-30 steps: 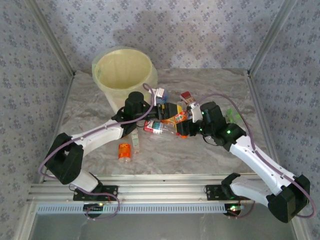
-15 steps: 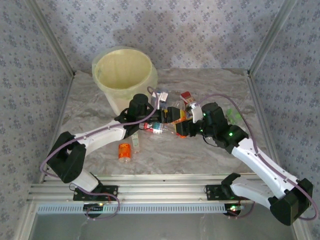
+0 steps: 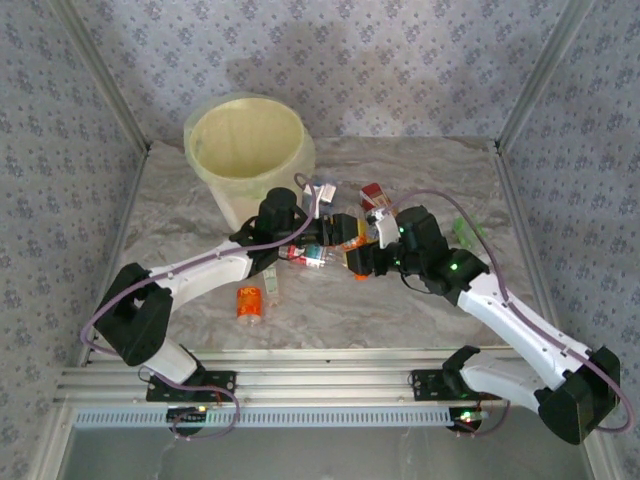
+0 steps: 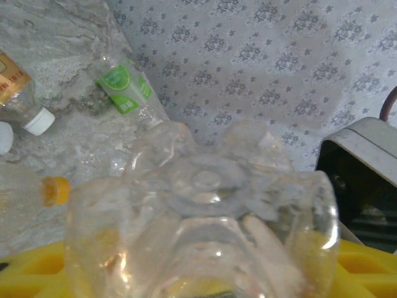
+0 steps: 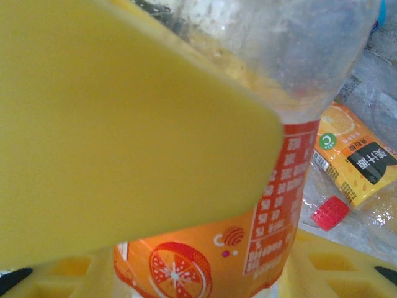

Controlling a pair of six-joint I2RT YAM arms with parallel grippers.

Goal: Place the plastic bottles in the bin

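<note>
The cream bin (image 3: 245,150) with its pale yellow liner stands at the back left. Several plastic bottles lie piled mid-table. My left gripper (image 3: 322,238) is held above the pile; its yellow fingers (image 4: 37,273) are on both sides of a clear bottle (image 4: 205,211) whose base faces the camera. My right gripper (image 3: 362,258) is shut on an orange-labelled bottle (image 5: 248,242), one yellow finger (image 5: 124,124) covering much of it. The two grippers sit close together over the pile.
An orange bottle (image 3: 248,302) and a small clear one (image 3: 270,283) lie near the left arm. A green-labelled bottle (image 3: 465,232) lies right, a red-labelled one (image 3: 374,195) behind the pile. Another orange-labelled bottle (image 5: 356,158) and a red cap (image 5: 330,213) lie beneath the right gripper.
My left gripper sank slightly and began to close around the clear bottle. The right gripper shifted slightly left, still holding its orange-labelled bottle.
</note>
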